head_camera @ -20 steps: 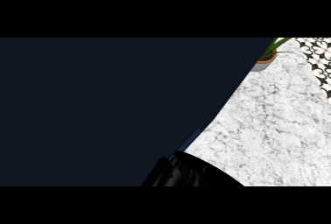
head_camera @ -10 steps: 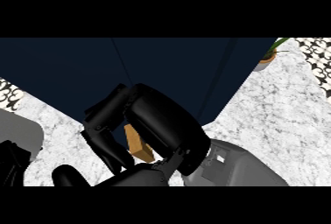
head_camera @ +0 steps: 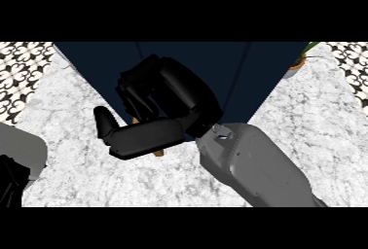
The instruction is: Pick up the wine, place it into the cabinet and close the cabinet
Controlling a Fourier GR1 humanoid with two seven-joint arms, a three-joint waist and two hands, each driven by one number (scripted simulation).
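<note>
The wine is wholly hidden: the small tan sliver seen beneath the right hand, low at the front of the cabinet, is the door's handle. The right hand is seen curled, pushing the door shut by its handle, directly before the dark cabinet front near the counter's far edge. The left hand is only glimpsed at the counter's near left corner, and its fingers cannot be made out.

Risks are judged from here. With none of the bottle shown, its tilt cannot be checked, so it could be knocked by the door as it is closed. If the bottle was left leaning, it could be tipped inside. A potted plant is seen by the counter's far right corner, well apart, and is hardly threatened.
</note>
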